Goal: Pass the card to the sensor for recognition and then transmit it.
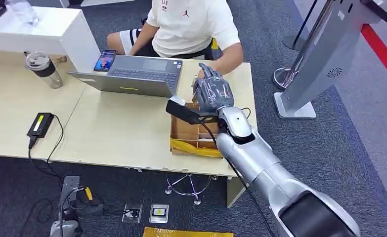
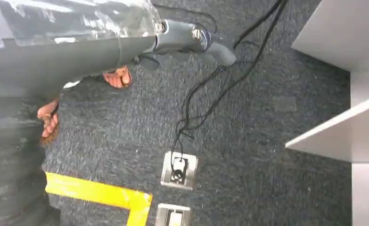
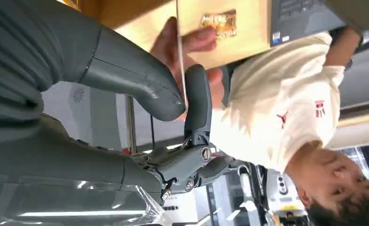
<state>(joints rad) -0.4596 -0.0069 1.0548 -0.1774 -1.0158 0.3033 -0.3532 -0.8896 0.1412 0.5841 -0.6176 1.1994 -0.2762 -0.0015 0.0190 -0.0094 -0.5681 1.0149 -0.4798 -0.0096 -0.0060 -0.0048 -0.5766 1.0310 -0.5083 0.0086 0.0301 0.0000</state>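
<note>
1. Silver right arm rising from the lower right of the head view to mid-frame, ending in the right hand (image 1: 212, 90) above the far end of a brown cardboard box (image 1: 191, 134) on the pale wooden counter (image 1: 117, 133).
2. Pinched edge-on between thick grey thumb and a darker finger in the right wrist view: the card (image 3: 180, 52), seen as a thin pale line; right hand (image 3: 173, 94) grasping it.
3. Touching the same card from the far side: a person's hand (image 3: 192, 44), fingers wrapped around the card's edge, just beside the robot's thumb.
4. Seated at the upper middle of the head view, behind the counter: a person in a white shirt (image 1: 189, 24), one forearm reaching toward the right hand.
5. Open on the counter at centre-left of the head view: a grey laptop (image 1: 132, 76), with a phone (image 1: 105, 60) propped just beside its upper left corner.
6. Standing near the upper left: a clear bottle with a dark lid (image 1: 44, 69); lower on the left, a small black device with a green label (image 1: 40, 124), cable trailing off the counter's edge.
7. Leaning at the upper right of the head view, on dark carpet: a grey sensor stand (image 1: 324, 59) on a flat base, well apart from the card.
8. Hanging over grey carpet in the left wrist view: the left hand (image 2: 192, 40); fingers mostly hidden, but released.
9. Lying on that carpet: black cables, metal floor sockets (image 2: 178, 170) and yellow tape (image 2: 97, 195).
</note>
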